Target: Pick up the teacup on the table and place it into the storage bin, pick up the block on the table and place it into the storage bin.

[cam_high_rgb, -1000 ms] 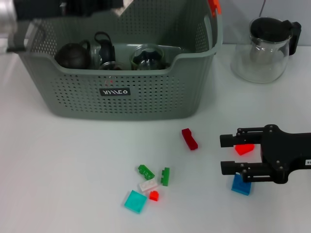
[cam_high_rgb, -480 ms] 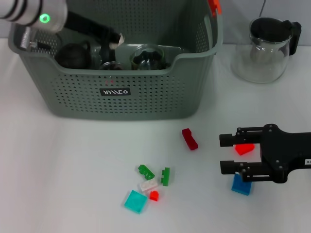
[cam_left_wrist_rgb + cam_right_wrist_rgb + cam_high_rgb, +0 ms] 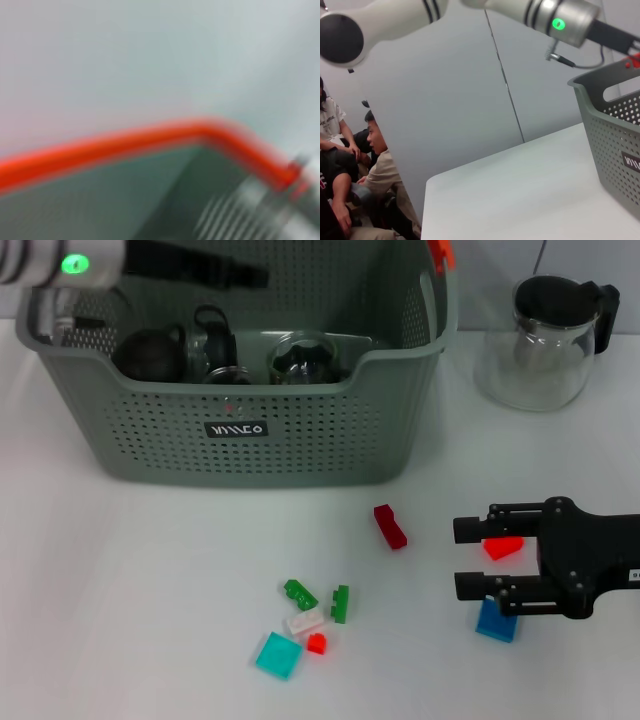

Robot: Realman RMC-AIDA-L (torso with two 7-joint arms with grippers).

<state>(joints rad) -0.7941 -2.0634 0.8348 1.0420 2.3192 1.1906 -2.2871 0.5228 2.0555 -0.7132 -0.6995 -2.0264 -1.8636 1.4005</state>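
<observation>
Left gripper point(image 3: 235, 275) lowered above storage bin point(image 3: 300, 455), jaws' state unclear. Right gripper point(image 3: 462, 558) static, jaws wide, over red block point(image 3: 503, 547): light, rigid, grip flat sides.

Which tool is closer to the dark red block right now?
Right. The right tool hovers above the table just beside the dark red block; the left tool is far off, up over the storage bin.
</observation>
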